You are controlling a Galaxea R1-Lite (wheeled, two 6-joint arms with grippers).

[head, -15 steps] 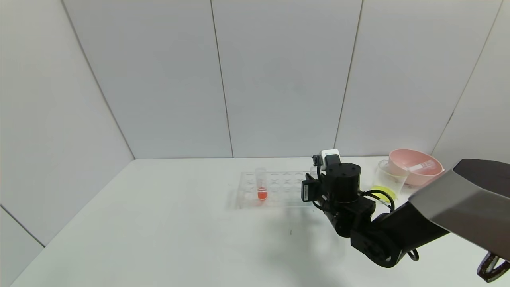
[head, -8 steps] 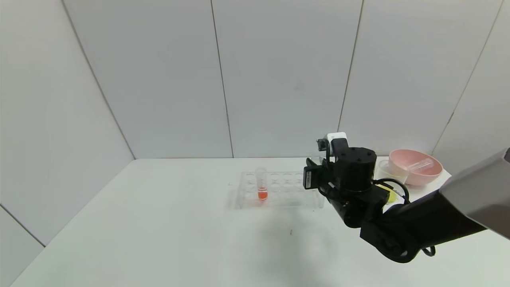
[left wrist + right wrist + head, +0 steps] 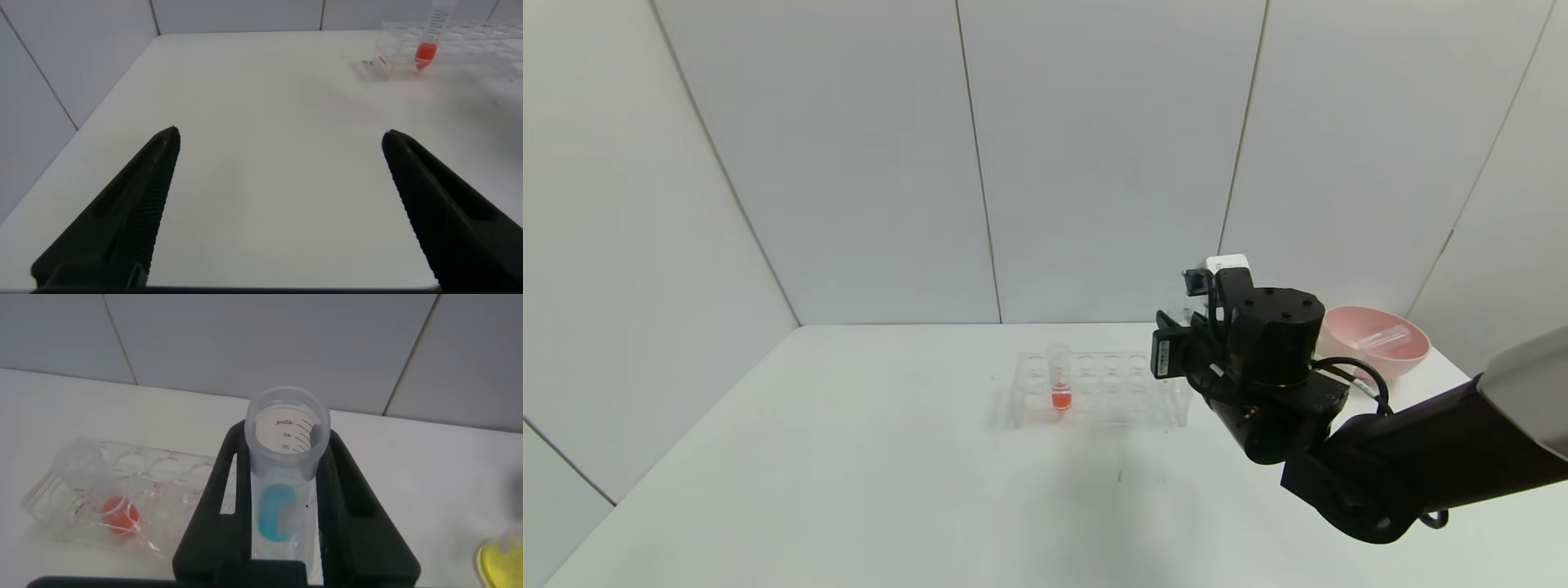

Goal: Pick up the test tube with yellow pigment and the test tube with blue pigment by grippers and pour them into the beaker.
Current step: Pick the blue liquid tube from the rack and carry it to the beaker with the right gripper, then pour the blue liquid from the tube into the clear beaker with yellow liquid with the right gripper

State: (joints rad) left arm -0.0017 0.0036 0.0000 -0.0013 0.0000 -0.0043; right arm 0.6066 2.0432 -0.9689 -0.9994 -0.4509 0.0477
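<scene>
My right gripper point(image 3: 288, 461) is shut on the test tube with blue pigment point(image 3: 282, 508), a clear graduated tube held upright with cyan-blue liquid low in it. In the head view this gripper point(image 3: 1181, 328) hangs above the table just right of the clear tube rack point(image 3: 1127, 390). The beaker is hidden behind my right arm in the head view; a yellow patch point(image 3: 501, 560) shows at the edge of the right wrist view. No tube with yellow liquid is in view. My left gripper point(image 3: 279, 140) is open and empty over bare table, away from the rack.
The rack holds one tube with orange-red liquid point(image 3: 1059, 384), also seen in the left wrist view point(image 3: 426, 45). A pink bowl point(image 3: 1401, 353) at the back right holds a clear empty tube point(image 3: 1380, 336). Grey walls close the back and sides.
My right arm has risen with the blue tube. It now covers the beaker, which showed yellow liquid before.
</scene>
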